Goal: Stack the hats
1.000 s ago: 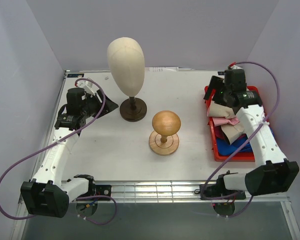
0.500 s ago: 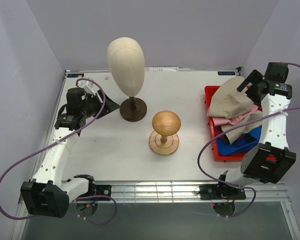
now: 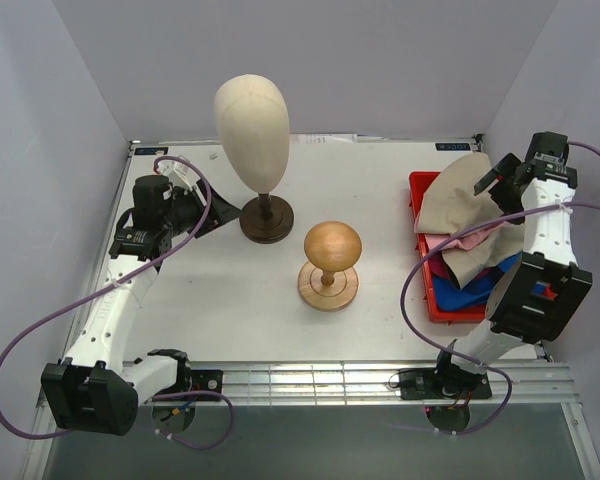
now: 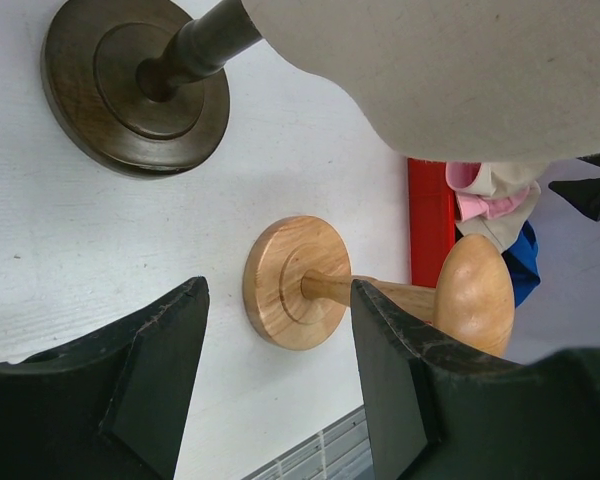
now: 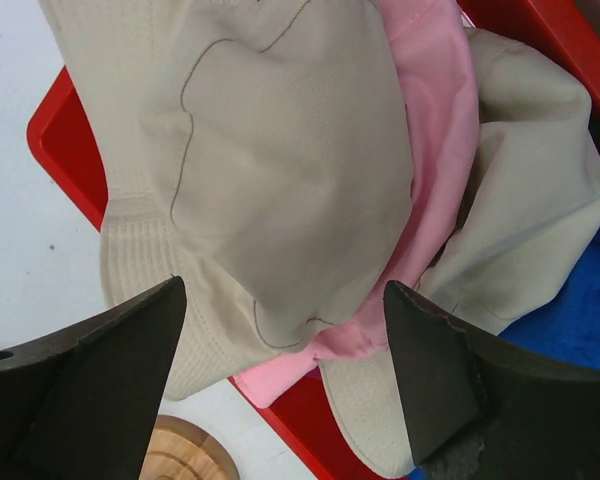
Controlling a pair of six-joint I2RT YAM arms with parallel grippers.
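Two grippers: left gripper (image 4: 277, 290) and right gripper (image 3: 500, 173) are both gaping wide, empty.
Beige bucket hat (image 3: 458, 200): lying at 8 o'clock of right gripper, topping the red tray (image 3: 432, 300) pile.
Nearer arm: right.

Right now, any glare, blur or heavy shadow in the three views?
Top external: even light, sharp, only soft shadows under the head form and round stand. Left wrist: no glare, the left gripper renders near-black. Right wrist: beige bucket hat crisp, stitching visible; the right gripper is dark, little detail.

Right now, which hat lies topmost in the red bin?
The beige bucket hat; the pink hat and blue cap peek out from beneath it.
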